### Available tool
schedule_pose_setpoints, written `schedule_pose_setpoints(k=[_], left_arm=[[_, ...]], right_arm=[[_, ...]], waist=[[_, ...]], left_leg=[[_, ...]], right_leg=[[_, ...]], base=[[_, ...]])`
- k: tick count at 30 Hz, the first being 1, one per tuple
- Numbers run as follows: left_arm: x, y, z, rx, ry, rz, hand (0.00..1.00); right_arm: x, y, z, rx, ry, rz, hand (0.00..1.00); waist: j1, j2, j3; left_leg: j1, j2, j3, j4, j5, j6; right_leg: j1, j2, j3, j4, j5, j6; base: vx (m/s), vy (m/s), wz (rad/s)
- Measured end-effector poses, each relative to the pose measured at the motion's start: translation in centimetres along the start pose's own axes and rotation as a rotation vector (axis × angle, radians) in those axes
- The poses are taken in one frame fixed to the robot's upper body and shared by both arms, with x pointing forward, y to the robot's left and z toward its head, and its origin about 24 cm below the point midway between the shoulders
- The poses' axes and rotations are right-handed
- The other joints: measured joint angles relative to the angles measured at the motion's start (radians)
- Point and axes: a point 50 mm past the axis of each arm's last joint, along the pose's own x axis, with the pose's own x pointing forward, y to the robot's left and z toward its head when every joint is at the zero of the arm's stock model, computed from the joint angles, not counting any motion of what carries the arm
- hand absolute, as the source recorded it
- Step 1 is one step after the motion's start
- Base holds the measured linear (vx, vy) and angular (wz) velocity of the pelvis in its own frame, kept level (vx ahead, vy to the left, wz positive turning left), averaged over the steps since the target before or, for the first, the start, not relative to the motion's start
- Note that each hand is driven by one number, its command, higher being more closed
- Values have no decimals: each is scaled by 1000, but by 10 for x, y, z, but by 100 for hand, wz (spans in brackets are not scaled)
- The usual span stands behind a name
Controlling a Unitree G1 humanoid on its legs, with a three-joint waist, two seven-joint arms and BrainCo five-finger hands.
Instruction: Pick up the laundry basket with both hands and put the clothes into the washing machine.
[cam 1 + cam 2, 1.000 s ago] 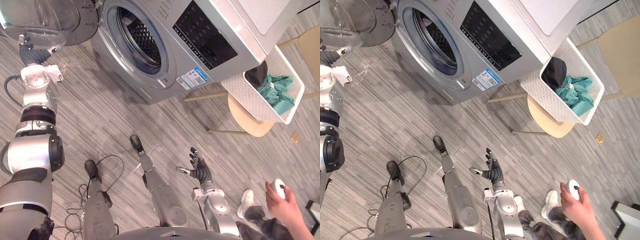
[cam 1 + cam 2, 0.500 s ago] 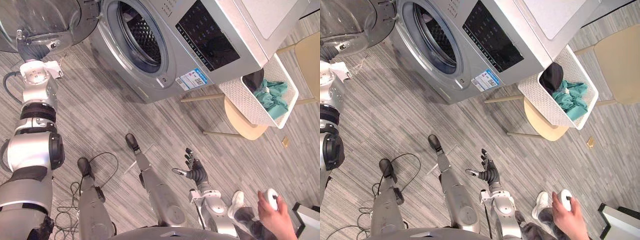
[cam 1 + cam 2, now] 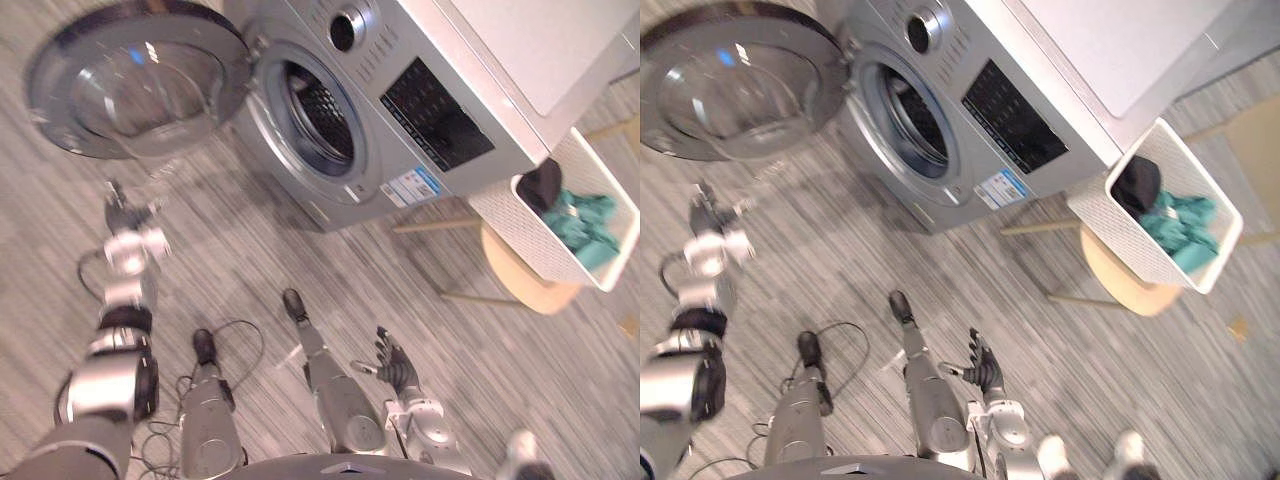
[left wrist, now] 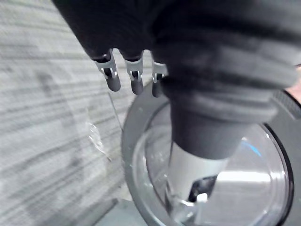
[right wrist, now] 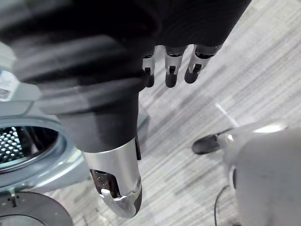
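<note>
Holding: nothing in either hand.
Left hand (image 4: 134, 80): raised at the robot's left, just below the rim of the washer door (image 3: 135, 85); fingers straight and loose, thumb apart, gripping nothing. I cannot tell whether it touches the door.
Right hand (image 3: 395, 365): low and close to the body, well apart from the basket; fingers spread wide, empty.
Laundry basket (image 3: 515, 230): white, perforated, resting on a round wooden stool (image 3: 525, 285) just beside the right side of the washing machine (image 3: 470, 80). The stool likely lifts it to where both hands can reach its rim.
Clothes: teal garments (image 3: 590, 225) and one dark piece (image 3: 543, 185), all inside the basket.
Door: swung fully open to the left, so the drum opening (image 3: 320, 125) is clear for loading.
Writing: a sticker with a blue band (image 3: 413, 187) sits on the washer front under the dark control panel (image 3: 435, 125); its print is too small to read, and so are any marks by the knob (image 3: 347, 25).
Step in hand: judged as drawing the left hand back from the open door; the pick-up is not yet begun.
</note>
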Motion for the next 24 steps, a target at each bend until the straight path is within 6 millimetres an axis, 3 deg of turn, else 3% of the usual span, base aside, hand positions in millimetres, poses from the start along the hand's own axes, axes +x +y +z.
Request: schedule_pose_setpoints(k=[1, 3, 5, 6, 9, 13, 15, 20, 24], left_arm=[[-10, 4, -18, 10, 42, 1, 0], [-46, 11, -75, 55, 195, -35, 0], [-80, 21, -116, 90, 328, -69, 0], [-93, 26, -130, 114, 377, -76, 0], [-141, 47, -177, 213, 581, -110, 0], [-214, 61, -226, 226, 903, -102, 0], [-229, 67, -234, 172, 980, -50, 0], [-240, 79, -238, 123, 1041, 25, 0], [-241, 81, -238, 118, 1044, 35, 0]], right_arm=[[0, -7, -5, 8, 26, -29, 0], [-6, -31, -24, 38, 113, -136, 0], [-15, -51, -44, 60, 210, -213, 0], [-18, -58, -51, 90, 246, -250, 0], [-30, -74, -68, 215, 313, -353, 0], [-47, -75, -95, 288, 435, -408, 0], [-56, -71, -109, 347, 501, -432, 0], [-76, -68, -131, 432, 620, -481, 0], [-86, -65, -139, 442, 670, -488, 0]], waist=[[5, 16, -8], [27, 73, -44], [30, 128, -90], [38, 143, -100], [47, 161, -138], [49, 153, -221], [52, 148, -245], [52, 147, -268], [56, 149, -256]], left_leg=[[15, -8, -2, -11, 6, 4], [62, -36, -22, -40, 17, 17], [86, -51, -38, -69, 9, 34], [101, -57, -49, -78, 15, 41], [149, -72, -55, -100, 15, 45], [201, -90, -73, -146, 15, 45], [221, -89, -85, -156, 15, 45], [267, -65, -127, -156, 15, 44], [275, -15, -176, -36, -18, 6]], right_leg=[[13, -8, -11, 0, -7, 0], [62, -37, -47, 0, -34, -6], [98, -54, -92, 7, -71, -13], [109, -58, -101, 20, -79, -13], [143, -72, -117, 53, -117, -12], [187, -94, -136, 41, -118, -11], [214, -97, -155, 33, -118, -12], [303, -81, -206, 16, -118, -29], [368, -32, -255, 75, -154, -60]], base=[[22, 54, 46], [9, 55, 42], [-23, 61, 63], [-67, 61, 45], [-75, 33, 14], [-48, 22, 16], [-30, -3, 23], [-20, -38, 23], [-11, -73, 29]])
